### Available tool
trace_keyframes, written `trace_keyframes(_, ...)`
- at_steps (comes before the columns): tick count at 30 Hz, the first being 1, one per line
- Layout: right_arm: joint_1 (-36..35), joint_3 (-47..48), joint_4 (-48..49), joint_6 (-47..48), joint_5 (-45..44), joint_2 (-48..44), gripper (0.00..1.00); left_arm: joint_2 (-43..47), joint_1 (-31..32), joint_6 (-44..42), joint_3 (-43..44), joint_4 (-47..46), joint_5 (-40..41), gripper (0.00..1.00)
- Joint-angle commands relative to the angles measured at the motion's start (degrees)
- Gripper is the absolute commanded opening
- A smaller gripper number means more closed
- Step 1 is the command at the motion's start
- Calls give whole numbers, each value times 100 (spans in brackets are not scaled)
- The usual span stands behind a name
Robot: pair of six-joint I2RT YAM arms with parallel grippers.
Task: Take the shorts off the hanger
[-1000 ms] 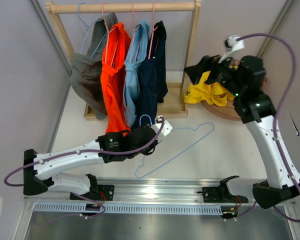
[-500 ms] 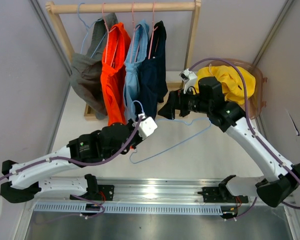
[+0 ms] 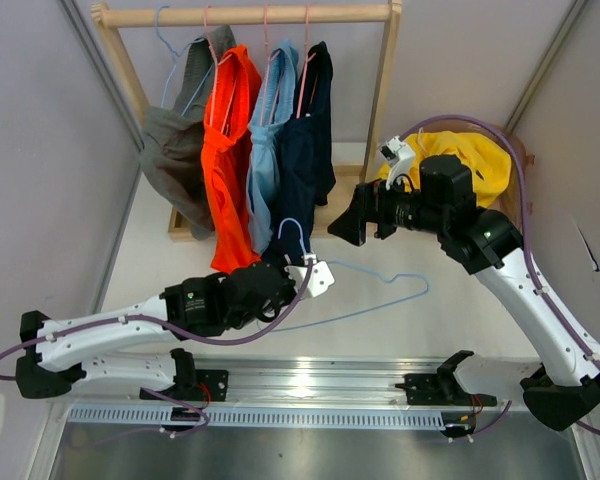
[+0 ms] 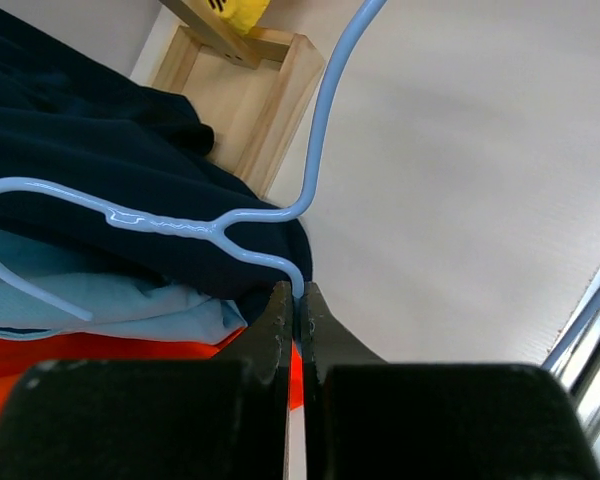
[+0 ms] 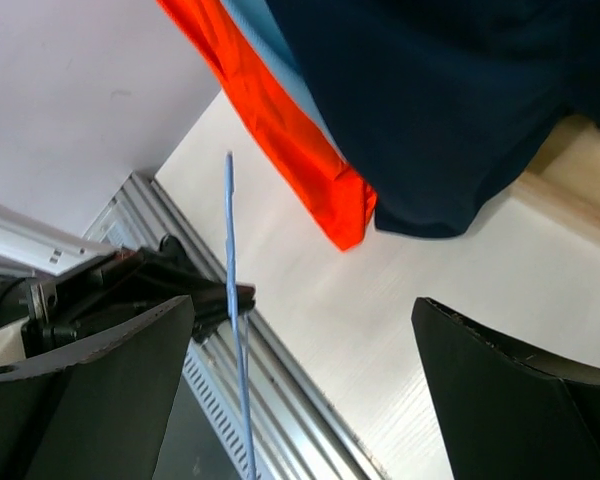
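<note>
Four shorts hang on the wooden rack: grey, orange, light blue and navy. The yellow shorts lie in a heap at the back right, behind my right arm. My left gripper is shut on the neck of an empty blue wire hanger, just in front of the navy shorts; the left wrist view shows the gripper pinching the wire. My right gripper is open and empty beside the rack's right post, and it is open in its wrist view.
The rack's wooden base lies under the hanging shorts. The hanger's body stretches right across the white table. A metal rail runs along the near edge. Grey walls close in on both sides.
My right gripper left the yellow shorts at the back right and swung left to the rack's post, open. My left gripper rose a little with the hanger.
</note>
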State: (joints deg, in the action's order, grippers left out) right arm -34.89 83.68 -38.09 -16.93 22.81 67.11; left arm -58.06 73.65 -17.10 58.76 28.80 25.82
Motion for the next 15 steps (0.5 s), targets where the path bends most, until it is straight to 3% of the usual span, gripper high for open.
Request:
trace_keyframes(1, -26, 158, -471, 75, 408, -49, 99, -56, 36, -320, 188, -401, 300, 0)
trace_keyframes(10, -44, -185, -1228, 199, 847, -585, 94, -214, 36, -680, 320, -621, 415, 0)
trace_keyframes(15, -44, -466, -1368, 146, 1032, -849, 77, -302, 36, -768, 425, -717, 388, 0)
